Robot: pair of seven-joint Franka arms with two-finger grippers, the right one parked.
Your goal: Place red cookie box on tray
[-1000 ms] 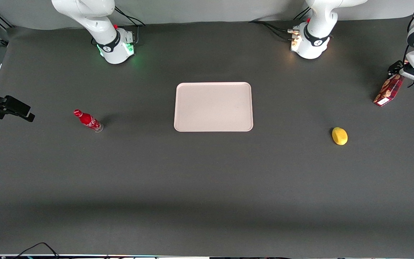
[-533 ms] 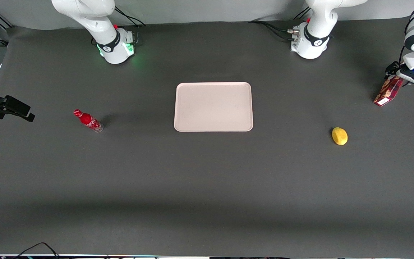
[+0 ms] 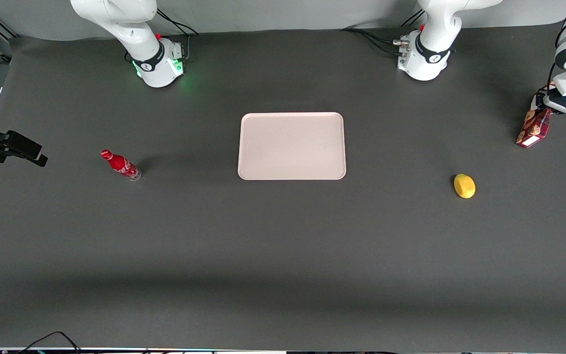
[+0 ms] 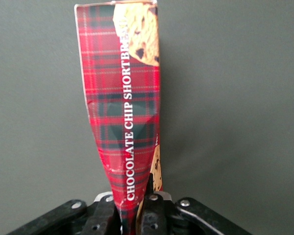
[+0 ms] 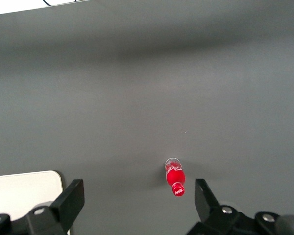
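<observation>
— Where is your gripper [image 3: 544, 107] now?

— At the working arm's end of the worktop [image 3: 283, 246], well apart from the tray [image 3: 292, 146]. Its jaws are clamped on one end of the red cookie box [image 3: 533, 127]; in the wrist view you see the carton [image 4: 125, 112] pinched narrow between the fingers [image 4: 154, 215].

— And the box itself?

— It reaches out sideways from your gripper, nearly level, white flap toward the front camera; whether it touches the worktop, you cannot tell.

— Anything near it?

— A lemon [image 3: 464, 186] lies nearer the front camera than your gripper. A red soda bottle [image 3: 120, 165] stands toward the parked arm's end.
</observation>
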